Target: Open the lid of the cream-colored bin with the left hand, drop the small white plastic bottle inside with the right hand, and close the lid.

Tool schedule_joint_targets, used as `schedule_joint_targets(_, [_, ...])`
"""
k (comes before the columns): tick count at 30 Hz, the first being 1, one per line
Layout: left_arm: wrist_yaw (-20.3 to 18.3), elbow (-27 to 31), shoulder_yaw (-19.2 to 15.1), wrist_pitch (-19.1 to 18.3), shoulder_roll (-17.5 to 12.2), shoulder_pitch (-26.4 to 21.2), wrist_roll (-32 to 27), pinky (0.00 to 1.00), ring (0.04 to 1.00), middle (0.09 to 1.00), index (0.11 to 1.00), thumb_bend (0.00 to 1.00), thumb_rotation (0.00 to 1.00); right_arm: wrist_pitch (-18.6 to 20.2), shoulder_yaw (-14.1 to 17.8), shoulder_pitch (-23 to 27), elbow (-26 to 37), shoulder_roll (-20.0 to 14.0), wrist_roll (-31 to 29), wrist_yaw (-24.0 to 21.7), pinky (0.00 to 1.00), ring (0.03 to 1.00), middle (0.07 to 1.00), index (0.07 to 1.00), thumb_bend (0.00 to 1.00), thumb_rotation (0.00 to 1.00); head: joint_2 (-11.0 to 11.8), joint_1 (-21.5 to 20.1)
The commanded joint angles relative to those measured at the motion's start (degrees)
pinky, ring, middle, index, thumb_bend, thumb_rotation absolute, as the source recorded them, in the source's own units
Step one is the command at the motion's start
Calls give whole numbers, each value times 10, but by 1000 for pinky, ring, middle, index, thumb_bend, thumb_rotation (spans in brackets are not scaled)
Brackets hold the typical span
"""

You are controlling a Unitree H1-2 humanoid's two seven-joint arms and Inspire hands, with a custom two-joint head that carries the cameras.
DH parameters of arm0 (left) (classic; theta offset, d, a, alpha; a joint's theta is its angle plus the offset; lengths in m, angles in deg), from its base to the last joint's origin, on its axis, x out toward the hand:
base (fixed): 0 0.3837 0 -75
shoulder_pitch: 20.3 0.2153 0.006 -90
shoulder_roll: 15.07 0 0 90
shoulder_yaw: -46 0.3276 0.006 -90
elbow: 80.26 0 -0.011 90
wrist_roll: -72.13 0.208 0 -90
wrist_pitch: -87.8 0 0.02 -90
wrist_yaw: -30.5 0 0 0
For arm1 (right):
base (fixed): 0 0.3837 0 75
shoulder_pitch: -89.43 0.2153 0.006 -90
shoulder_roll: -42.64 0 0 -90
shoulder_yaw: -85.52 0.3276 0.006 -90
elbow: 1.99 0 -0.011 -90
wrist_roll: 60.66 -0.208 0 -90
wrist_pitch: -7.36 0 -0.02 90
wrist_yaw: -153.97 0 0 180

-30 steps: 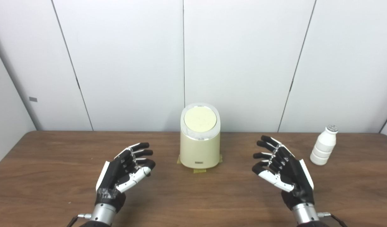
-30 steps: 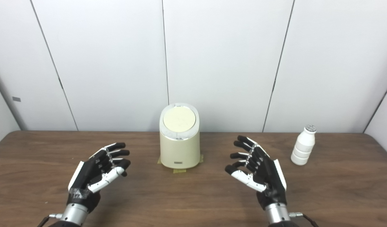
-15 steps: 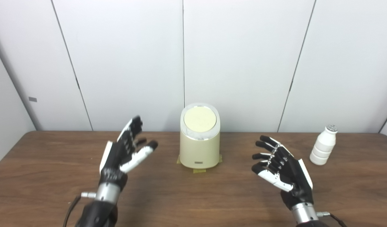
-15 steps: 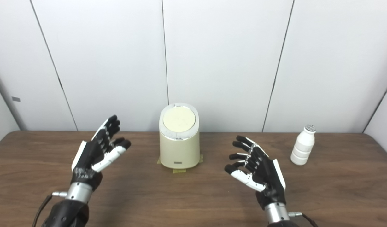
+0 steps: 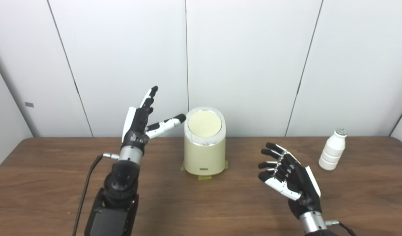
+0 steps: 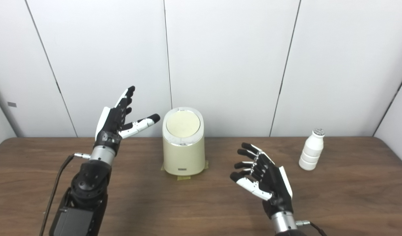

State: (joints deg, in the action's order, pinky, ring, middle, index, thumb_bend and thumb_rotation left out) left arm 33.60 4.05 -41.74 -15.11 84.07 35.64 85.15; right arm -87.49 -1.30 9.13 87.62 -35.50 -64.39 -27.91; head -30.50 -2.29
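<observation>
A cream-colored bin [image 5: 204, 150] stands at the back middle of the brown table, its round lid [image 5: 204, 124] shut flat on top. My left hand [image 5: 142, 119] is raised high just left of the bin, open, its thumb reaching toward the lid's rim without clearly touching it. The small white plastic bottle [image 5: 333, 149] stands upright at the far right. Low and in front, between bin and bottle, my right hand [image 5: 287, 175] hovers open, palm toward the middle, holding nothing.
Yellow tape tabs [image 5: 204, 178] mark the bin's foot. White wall panels [image 5: 246, 65] rise right behind the table's back edge. The table's right corner [image 5: 400, 141] lies just beyond the bottle.
My left hand has risen from low over the table and swung toward the bin's top. The right hand stays about where it was. The camera has shifted slightly.
</observation>
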Motion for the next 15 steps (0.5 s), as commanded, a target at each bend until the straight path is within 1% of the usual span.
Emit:
schedule_joint_targets(1, [21,3,19,13,-2,-50,44,968,1000,1000,1000,912,352,-16,0,20,16,-2,1,0,441,589,747,766,719,337,0,-1])
schedule_joint_targets(3, [32,-11,39,15,-1,-65,77,970,1000,1000,1000,933,353,-16,0,21,16,-2,0,0,439,590,749,765,733,348,-2,2])
schedule_joint_targets(4, [35,-16,45,14,0,-69,87,967,1000,1000,1000,947,354,-15,1,22,16,-2,-1,0,438,589,750,764,729,337,-2,2])
schedule_joint_targets(5, [36,-22,54,8,0,-75,102,966,1000,1000,1000,951,354,-16,2,23,14,-1,-2,0,438,588,750,764,727,333,-3,2])
schedule_joint_targets(7, [36,-30,63,-1,0,-84,120,980,1000,1000,1000,962,362,-17,2,24,11,-1,-3,0,438,585,748,762,717,323,-2,3])
schedule_joint_targets(10, [41,-50,78,-6,0,-98,151,993,1000,1000,1000,955,354,-20,1,24,9,-2,0,-1,446,590,749,767,727,337,-2,2])
schedule_joint_targets(15, [55,-78,96,-7,5,-115,186,1000,1000,1000,1000,970,344,-16,0,24,17,0,5,2,451,596,750,770,696,313,-4,1])
